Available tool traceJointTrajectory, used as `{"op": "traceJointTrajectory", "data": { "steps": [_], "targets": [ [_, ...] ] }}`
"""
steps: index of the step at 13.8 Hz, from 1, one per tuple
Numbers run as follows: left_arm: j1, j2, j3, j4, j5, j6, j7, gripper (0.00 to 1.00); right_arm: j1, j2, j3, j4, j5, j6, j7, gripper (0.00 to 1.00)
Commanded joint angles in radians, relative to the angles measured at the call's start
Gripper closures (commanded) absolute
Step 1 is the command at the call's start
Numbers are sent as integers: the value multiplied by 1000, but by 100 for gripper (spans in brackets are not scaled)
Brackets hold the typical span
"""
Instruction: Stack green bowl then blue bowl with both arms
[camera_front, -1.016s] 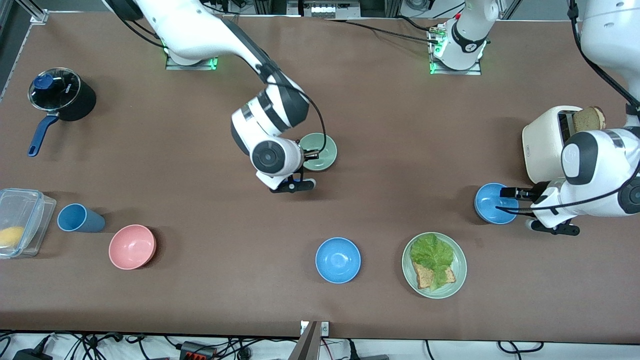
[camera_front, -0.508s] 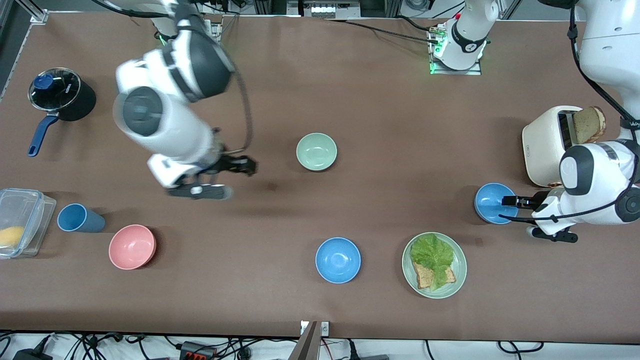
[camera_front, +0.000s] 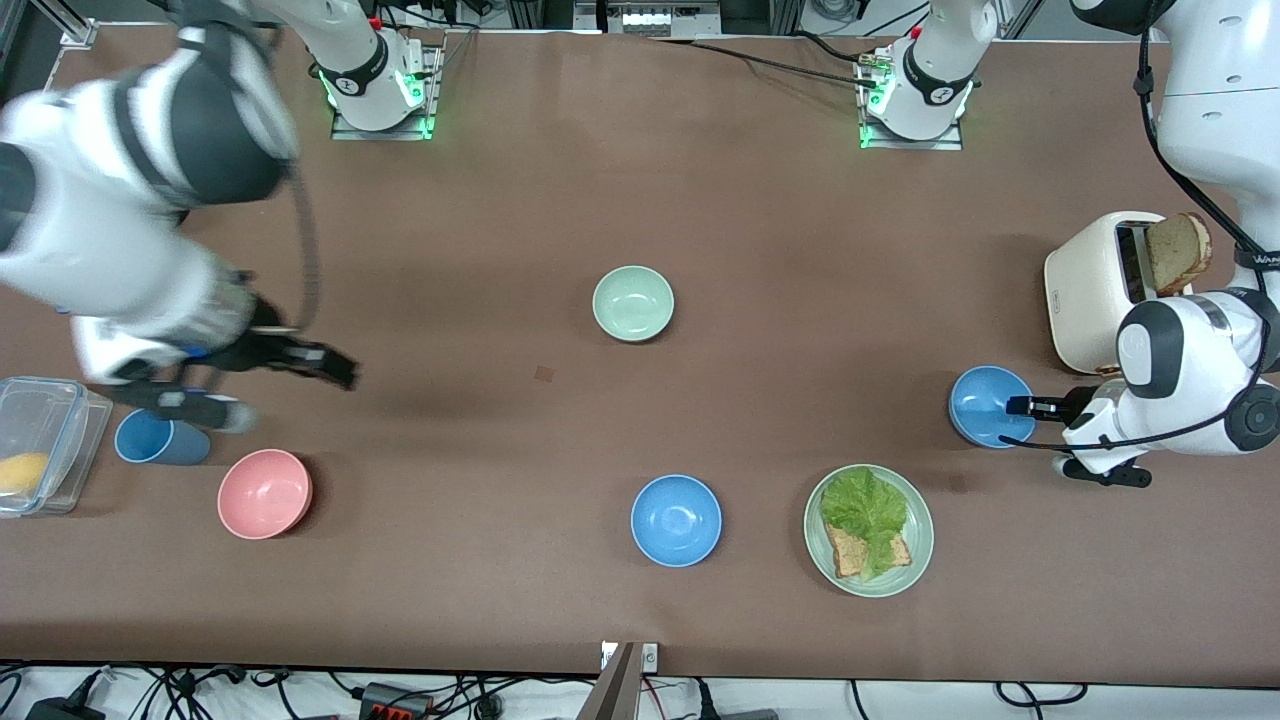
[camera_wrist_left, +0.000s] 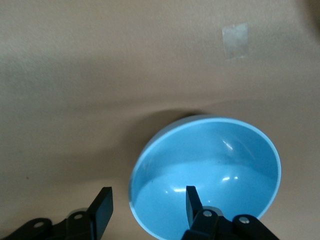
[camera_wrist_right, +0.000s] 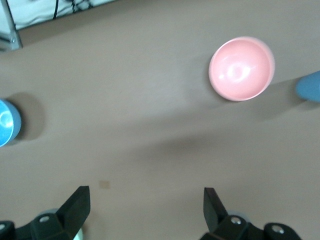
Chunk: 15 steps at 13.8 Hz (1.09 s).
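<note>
Left hand (camera_wrist_left: 145, 207) straddling blue bowl (camera_front: 988, 405) rim beside toaster (camera_front: 1096, 288), not clamped. Right hand (camera_front: 325, 365) wide open, empty, above counter (camera_front: 800, 230) near pink bowl (camera_front: 265, 493).

no legible text or labels anywhere

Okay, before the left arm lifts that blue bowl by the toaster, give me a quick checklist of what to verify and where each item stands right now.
1. Left gripper straddles the blue bowl rim, one finger inside and one outside: ok.
2. Jaws clamped on the rim: not ok, a gap shows.
3. Green bowl sits upright and uncovered, ready to receive: ok.
4. Right gripper away from the green bowl, jaws open and empty over the table near the pink bowl: ok.
5. Toaster close beside the lift path: cannot tell if it clears.
</note>
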Motion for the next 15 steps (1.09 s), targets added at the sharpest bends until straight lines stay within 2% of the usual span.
{"op": "traceJointTrajectory", "data": {
  "steps": [1, 4, 7, 8, 11, 15],
  "targets": [
    [12, 23, -4, 26, 2, 12, 25, 44, -171, -87, 104, -55, -31, -9, -143, 0],
    [19, 23, -4, 25, 2, 12, 25, 44, -278, -137, 123, -67, -34, -22, -284, 0],
    [26, 28, -4, 22, -10, 13, 72, 45, -325, -159, 123, -67, -60, -56, -378, 0],
    [27, 26, -4, 21, -10, 12, 74, 47, -325, -162, 125, -67, -92, -64, -390, 0],
    [29, 26, -4, 21, -12, 8, 76, 62, -323, -177, 122, -72, -106, -140, -389, 0],
    [30, 26, -7, 18, -15, 8, 74, 70, -325, -292, 120, -284, -108, -37, -395, 0]
  ]
}}
